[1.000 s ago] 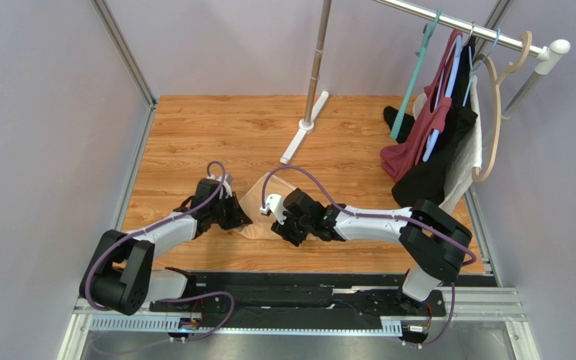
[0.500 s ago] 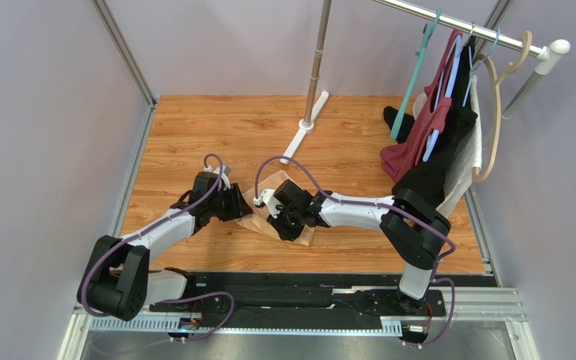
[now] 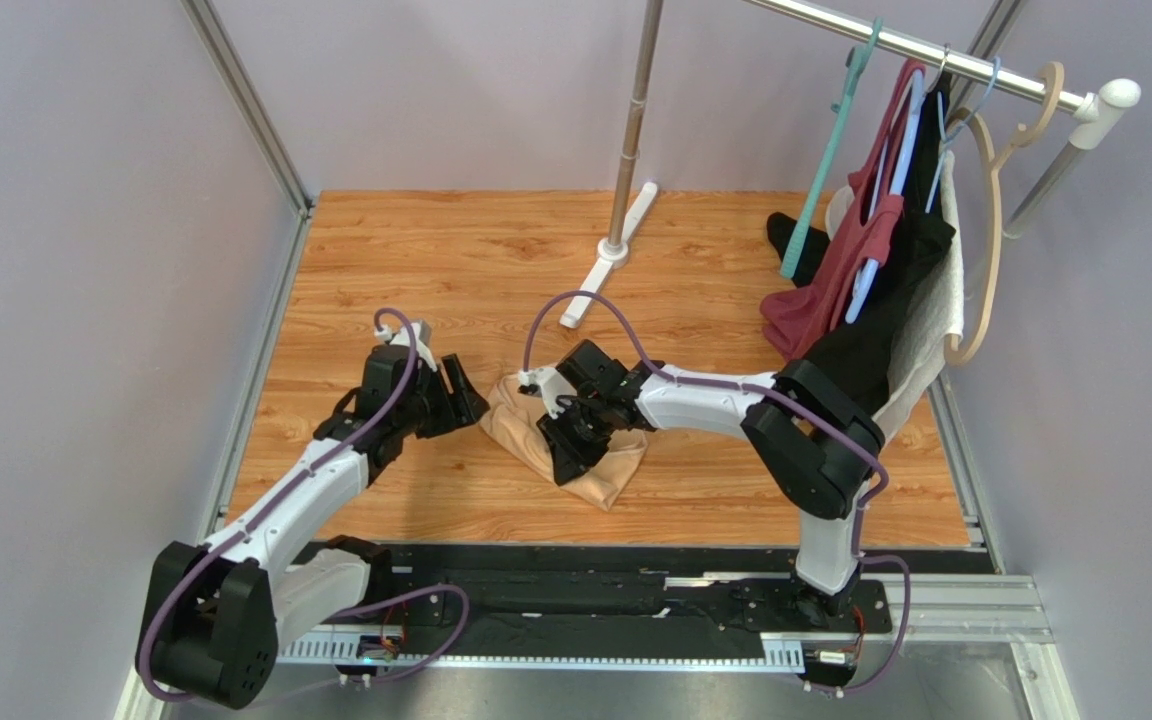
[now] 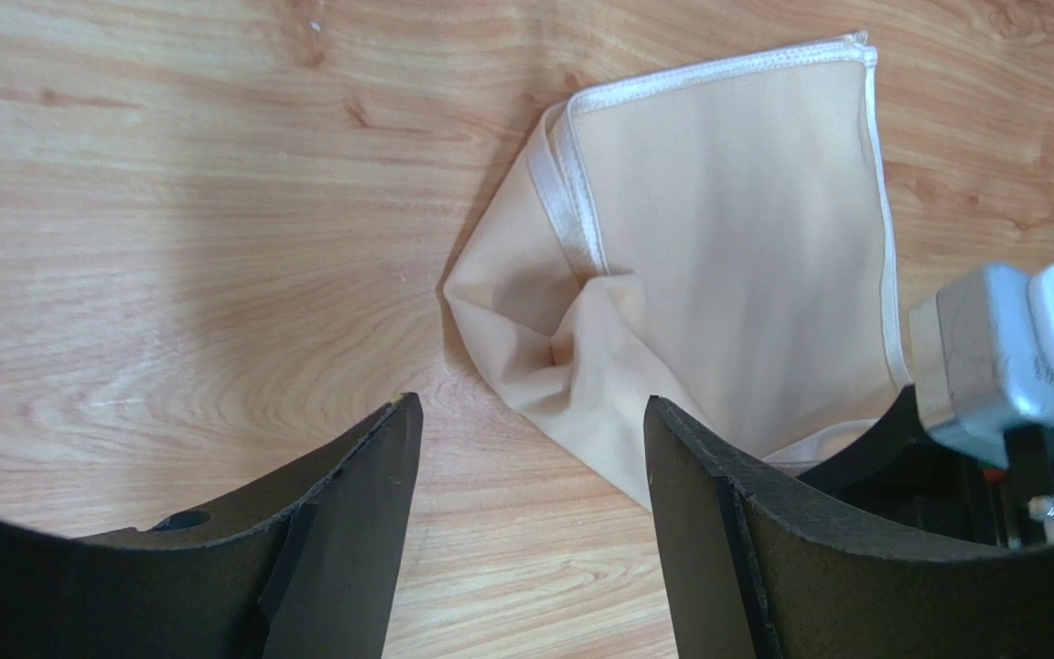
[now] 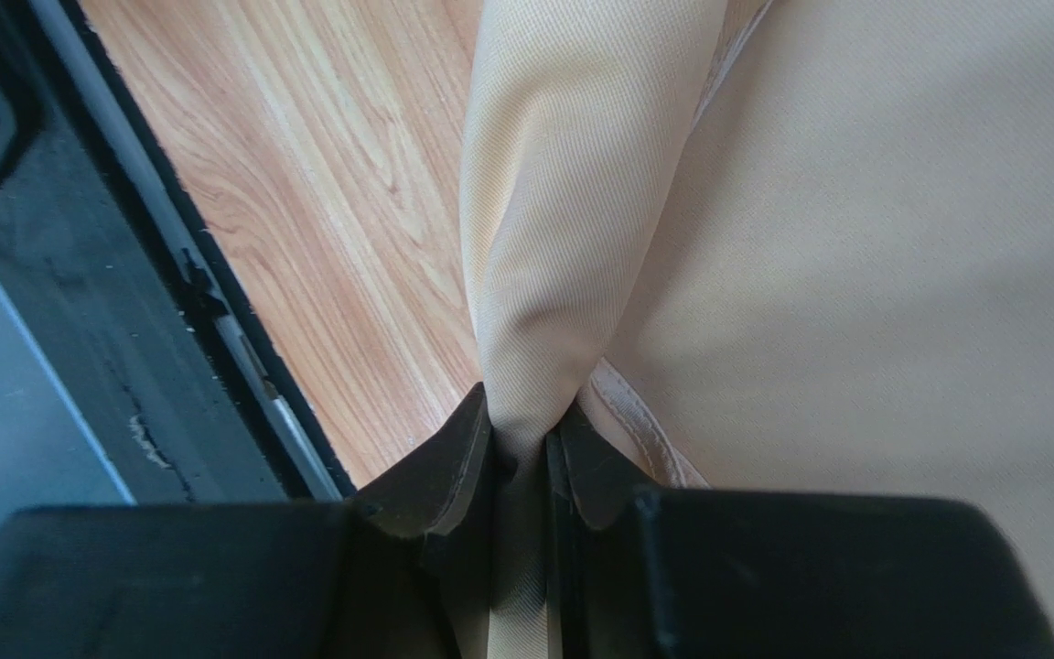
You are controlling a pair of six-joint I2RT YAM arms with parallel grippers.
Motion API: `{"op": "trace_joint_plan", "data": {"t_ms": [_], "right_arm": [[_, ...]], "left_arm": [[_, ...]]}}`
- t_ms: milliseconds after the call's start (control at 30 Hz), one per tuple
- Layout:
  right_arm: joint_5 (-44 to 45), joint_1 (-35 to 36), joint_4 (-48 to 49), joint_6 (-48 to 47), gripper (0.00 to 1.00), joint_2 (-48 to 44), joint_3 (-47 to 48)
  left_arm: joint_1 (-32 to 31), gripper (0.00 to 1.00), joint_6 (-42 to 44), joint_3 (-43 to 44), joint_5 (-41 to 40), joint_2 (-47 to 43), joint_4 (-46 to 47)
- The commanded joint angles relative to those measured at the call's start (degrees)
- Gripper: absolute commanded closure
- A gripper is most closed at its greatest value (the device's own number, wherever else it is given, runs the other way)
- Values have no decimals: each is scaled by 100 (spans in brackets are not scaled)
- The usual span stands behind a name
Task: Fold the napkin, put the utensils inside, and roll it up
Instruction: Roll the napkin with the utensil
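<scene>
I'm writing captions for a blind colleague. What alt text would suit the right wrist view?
The right gripper is shut on a bunched fold of the peach napkin, which fills most of the frame. The wooden table shows at left, with a black rail beyond its edge.

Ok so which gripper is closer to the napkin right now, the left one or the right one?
Right. The right gripper is clamped on a raised fold of the napkin. The left gripper stands open just beside the crumpled edge, holding nothing.
</scene>
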Motion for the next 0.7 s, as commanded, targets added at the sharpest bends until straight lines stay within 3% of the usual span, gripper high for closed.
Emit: {"op": "trace_joint_plan", "data": {"t_ms": [0, 333, 667], "right_arm": [[-515, -143, 22, 255, 83, 383, -223], [-1377, -521, 725, 352, 84, 805, -452], [-1817, -811, 1129, 379, 84, 1157, -601]], "left_arm": [[15, 30, -325, -321, 505, 43, 616], [14, 29, -606, -515, 735, 825, 1881], [14, 32, -694, -357, 708, 1633, 2076]]}}
